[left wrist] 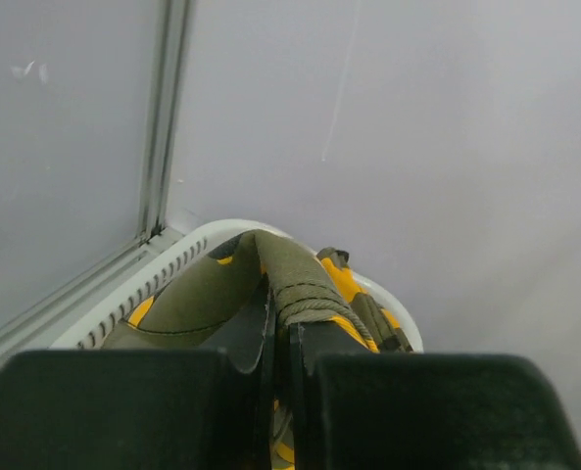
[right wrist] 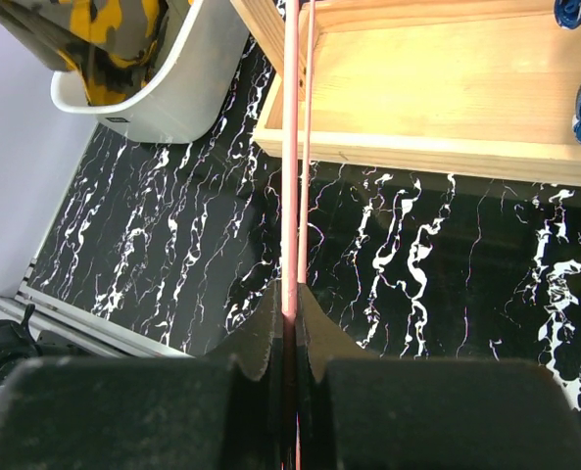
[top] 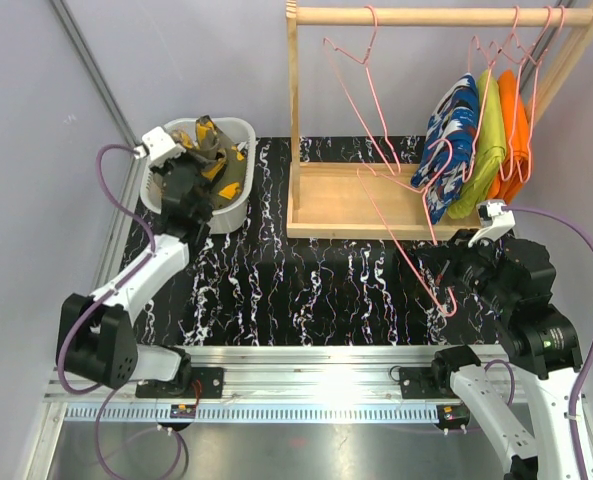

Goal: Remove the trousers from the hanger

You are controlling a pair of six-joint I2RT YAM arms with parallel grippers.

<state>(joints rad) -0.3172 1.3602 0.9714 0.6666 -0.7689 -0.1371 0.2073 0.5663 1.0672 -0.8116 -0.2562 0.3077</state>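
Note:
The olive camouflage trousers [top: 216,150] with yellow-orange patches hang into the white basket [top: 238,128] at the back left. My left gripper [top: 196,168] is shut on a fold of them, and the cloth [left wrist: 300,269] bunches over its fingertips [left wrist: 280,315] above the basket rim [left wrist: 187,247]. A bare pink wire hanger [top: 396,180] slants down from the wooden rail [top: 426,14]. My right gripper [top: 439,268] is shut on a second pink hanger, off the rail, the wire [right wrist: 290,147] pinched between the jaws [right wrist: 292,299]. Blue printed trousers [top: 451,140] hang on another hanger at the right.
A lime-green garment [top: 490,140] and an orange one [top: 516,125] hang beside the blue trousers. The wooden rack's base [top: 346,200] sits on the black marbled mat [top: 306,280]. The right wrist view shows the basket [right wrist: 163,93] and the rack base [right wrist: 437,88].

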